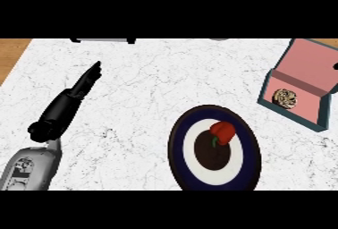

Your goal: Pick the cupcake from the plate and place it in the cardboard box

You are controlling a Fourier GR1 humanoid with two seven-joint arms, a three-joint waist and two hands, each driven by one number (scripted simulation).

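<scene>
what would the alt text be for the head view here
A brown cupcake sits inside an open teal cardboard box with a pink lining at the right of a white marble counter. Nearer, a round dark blue and white plate holds a red pepper. The left hand rests closed at the left.

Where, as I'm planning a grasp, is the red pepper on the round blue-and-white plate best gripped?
Probably across the red pepper's rounded body, fingers coming from above: it sits near the round blue-and-white plate's centre, green stem pointing lower-left, sides unobstructed.
</scene>
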